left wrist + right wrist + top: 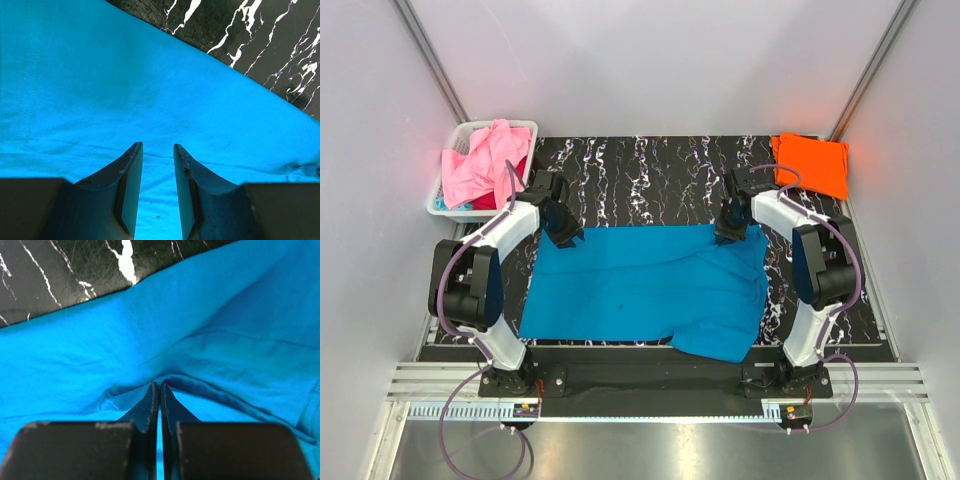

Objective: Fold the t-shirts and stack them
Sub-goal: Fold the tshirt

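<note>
our left hand [157, 146] part open, empty, over the far-left edge of the teal-blue t-shirt [640, 285]; right hand [159, 385] pinched closed on its far-right edge. shirt lies spread mid desk [650, 170]. soft, limp, light: we'd take it by corners.

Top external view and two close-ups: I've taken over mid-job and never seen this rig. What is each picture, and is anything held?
The overhead view looks down on two robot arms bolted at the near edge of the table. A teal-blue t-shirt lies spread between them. A folded orange t-shirt sits at the far right corner, and a pink t-shirt tops a white basket far left. The close-ups come from cameras on each wrist. The left gripper is open over the blue cloth, holding nothing. The right gripper is shut, and the cloth puckers at its tips, so it seems pinched.
</note>
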Robot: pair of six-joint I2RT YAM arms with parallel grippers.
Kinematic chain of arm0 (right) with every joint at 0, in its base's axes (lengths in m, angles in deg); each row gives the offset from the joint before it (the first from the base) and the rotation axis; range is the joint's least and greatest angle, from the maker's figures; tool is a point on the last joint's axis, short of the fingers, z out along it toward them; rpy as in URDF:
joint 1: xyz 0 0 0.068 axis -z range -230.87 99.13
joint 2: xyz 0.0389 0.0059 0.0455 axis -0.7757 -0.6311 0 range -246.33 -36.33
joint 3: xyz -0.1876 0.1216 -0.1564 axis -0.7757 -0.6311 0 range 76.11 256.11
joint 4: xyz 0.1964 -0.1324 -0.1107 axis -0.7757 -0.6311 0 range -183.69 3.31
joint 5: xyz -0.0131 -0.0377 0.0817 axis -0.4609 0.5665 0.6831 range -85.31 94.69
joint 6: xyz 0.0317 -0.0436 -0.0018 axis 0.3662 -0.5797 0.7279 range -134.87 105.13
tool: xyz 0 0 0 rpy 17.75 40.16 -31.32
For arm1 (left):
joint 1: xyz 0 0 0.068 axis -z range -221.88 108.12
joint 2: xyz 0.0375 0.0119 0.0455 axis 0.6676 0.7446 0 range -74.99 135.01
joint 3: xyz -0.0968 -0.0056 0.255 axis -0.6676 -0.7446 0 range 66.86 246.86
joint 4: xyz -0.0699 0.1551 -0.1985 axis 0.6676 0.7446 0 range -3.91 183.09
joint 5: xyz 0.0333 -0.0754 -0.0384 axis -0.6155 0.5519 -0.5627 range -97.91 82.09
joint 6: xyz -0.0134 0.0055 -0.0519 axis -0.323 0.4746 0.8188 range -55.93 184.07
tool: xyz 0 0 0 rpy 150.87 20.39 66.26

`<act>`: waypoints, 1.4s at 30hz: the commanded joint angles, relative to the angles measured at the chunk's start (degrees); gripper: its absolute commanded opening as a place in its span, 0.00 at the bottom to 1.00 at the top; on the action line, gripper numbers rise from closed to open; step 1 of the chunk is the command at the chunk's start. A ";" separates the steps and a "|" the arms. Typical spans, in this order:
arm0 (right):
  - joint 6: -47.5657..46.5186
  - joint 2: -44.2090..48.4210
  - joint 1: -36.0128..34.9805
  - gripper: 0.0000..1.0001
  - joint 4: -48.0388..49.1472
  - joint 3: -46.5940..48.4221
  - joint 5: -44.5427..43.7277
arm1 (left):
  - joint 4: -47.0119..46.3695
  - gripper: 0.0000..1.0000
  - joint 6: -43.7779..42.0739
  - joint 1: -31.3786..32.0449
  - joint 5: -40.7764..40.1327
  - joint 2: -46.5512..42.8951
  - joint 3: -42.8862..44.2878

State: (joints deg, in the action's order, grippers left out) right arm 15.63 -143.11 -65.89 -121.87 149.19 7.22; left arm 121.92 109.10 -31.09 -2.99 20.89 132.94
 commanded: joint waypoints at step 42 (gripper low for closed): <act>11.07 18.20 -16.44 0.34 -11.50 -9.80 -24.31 | -4.98 0.35 -7.94 10.12 13.78 6.16 8.62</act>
State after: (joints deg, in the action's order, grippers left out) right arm 29.07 -120.62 -82.33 -134.18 136.86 -9.51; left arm 119.30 104.21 -22.98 4.42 25.45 138.23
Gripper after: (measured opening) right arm 0.378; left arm 0.354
